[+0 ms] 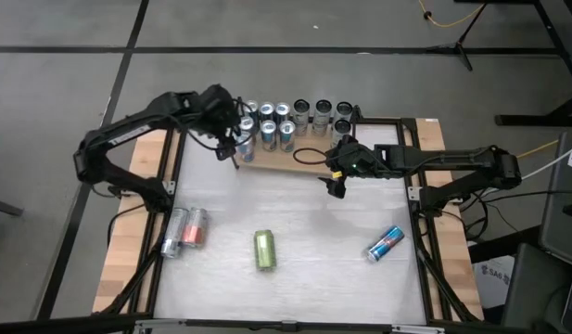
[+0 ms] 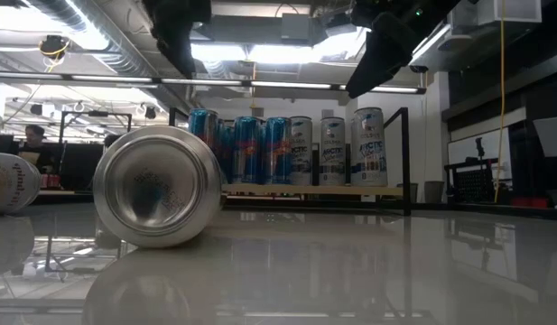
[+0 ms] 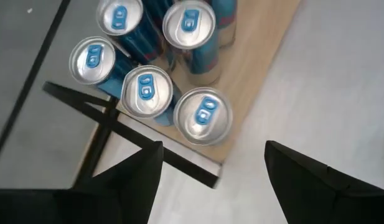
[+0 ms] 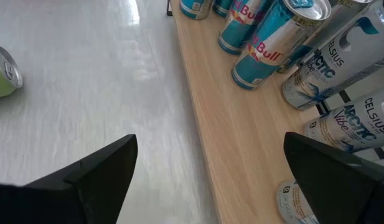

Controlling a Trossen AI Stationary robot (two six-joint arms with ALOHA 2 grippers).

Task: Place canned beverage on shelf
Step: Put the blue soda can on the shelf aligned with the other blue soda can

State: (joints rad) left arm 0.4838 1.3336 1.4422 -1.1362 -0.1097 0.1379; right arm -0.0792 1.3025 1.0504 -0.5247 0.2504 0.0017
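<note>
The left arm reaches from the table's left edge to the far side, its left gripper hanging above the left end of the shelf and pointing down. Its fingers stand apart with nothing between them; the blue cans stand upright directly below, clear of the fingers. The right arm stretches in from the right, and the right gripper hovers over the shelf's front edge near its right end, fingers spread wide and empty.

The shelf sits at the far side of the white table. Blue cans crowd its left end, and white-and-silver cans stand upright toward its right end; the front strip of the board is bare.

Out on the table lie a green can near the middle, a blue can to the right and two pale cans side by side at the left, all well apart from both grippers.
</note>
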